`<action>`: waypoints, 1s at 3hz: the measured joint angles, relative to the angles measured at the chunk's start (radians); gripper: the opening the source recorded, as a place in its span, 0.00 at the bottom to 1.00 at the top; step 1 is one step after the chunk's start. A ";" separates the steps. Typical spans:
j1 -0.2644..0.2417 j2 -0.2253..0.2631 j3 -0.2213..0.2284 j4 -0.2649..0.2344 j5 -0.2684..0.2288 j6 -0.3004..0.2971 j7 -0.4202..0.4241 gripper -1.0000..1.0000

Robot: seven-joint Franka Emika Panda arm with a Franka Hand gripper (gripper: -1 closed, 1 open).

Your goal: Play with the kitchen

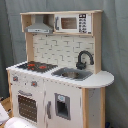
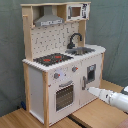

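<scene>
Both exterior views face the kitchen (image 1: 57,70) (image 2: 62,60) closely: the first from its sink side, the second from its hob side.

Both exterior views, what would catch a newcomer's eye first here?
The kitchen fills both exterior views: a black hob with red rings beside the sink and black faucet. Low at the second exterior view's right, the white arm's gripper points at the lower cabinet door.
</scene>
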 joint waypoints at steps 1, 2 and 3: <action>0.000 -0.001 0.004 -0.016 0.000 0.001 0.113 1.00; 0.000 -0.001 0.008 -0.042 0.000 0.009 0.235 1.00; -0.001 -0.001 0.011 -0.066 0.000 0.032 0.345 1.00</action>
